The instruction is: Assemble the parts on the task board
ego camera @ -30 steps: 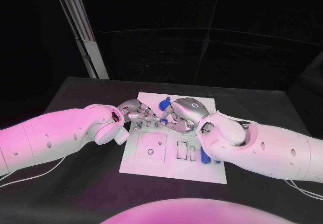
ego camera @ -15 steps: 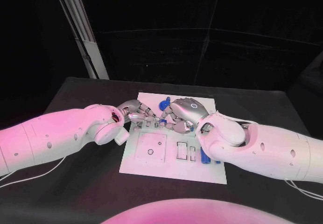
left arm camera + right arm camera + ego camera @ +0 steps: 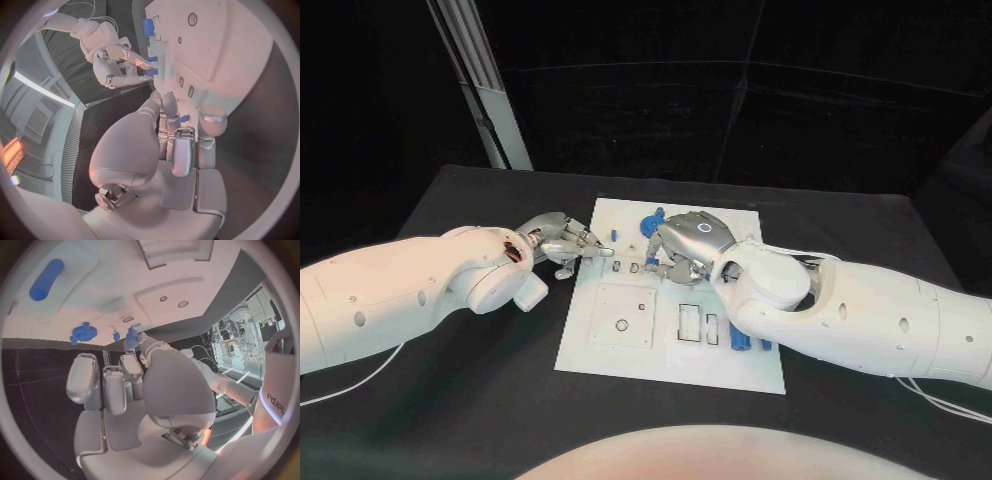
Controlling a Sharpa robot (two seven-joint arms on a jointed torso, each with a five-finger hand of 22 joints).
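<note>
The left hand [image 3: 564, 240] has drawn back to the left edge of the task board [image 3: 625, 345], holding nothing; the right hand [image 3: 678, 245] pinches one blue part [image 3: 132, 336].

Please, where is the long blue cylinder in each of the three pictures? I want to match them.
Head view: the blue cylinder lies on the near right part of the task board, beside the right arm.
Left wrist view: it lies at the board's edge, past the right robot hand.
Right wrist view: it lies on the board, apart from the fingertips.
Shared landmark: the right robot hand.
</note>
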